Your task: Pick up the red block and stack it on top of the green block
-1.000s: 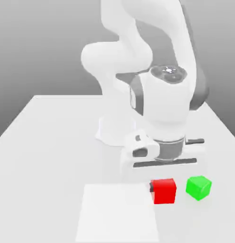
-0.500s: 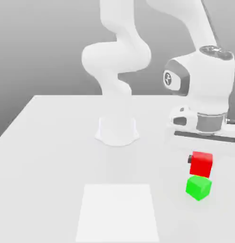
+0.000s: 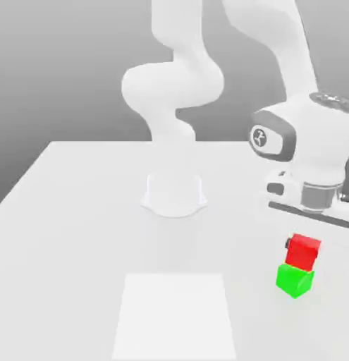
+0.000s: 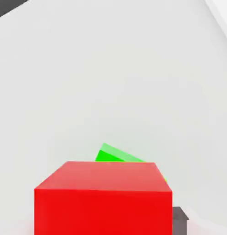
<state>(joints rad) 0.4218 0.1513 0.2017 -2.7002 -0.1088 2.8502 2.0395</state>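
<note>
The red block (image 3: 304, 255) is held directly over the green block (image 3: 295, 280), near the table's front on the exterior view's right. Their faces meet or nearly meet, and I cannot tell whether they touch. My gripper (image 3: 302, 244) reaches down from above and is shut on the red block, with a dark fingertip (image 3: 288, 244) showing at its side. In the hand view the red block (image 4: 103, 202) sits close in front. A sliver of the green block (image 4: 116, 155) peeks out beyond it, and a dark fingertip (image 4: 180, 219) shows beside it.
The arm's white base (image 3: 174, 194) stands mid-table behind the blocks. A slightly brighter white square patch (image 3: 173, 317) lies on the table (image 3: 71, 211) at the front centre. The table's right edge runs well away from the blocks.
The gripper has carried the red block from the table beside the green block, up and to the exterior view's right, then lowered it onto or just above the green block.
</note>
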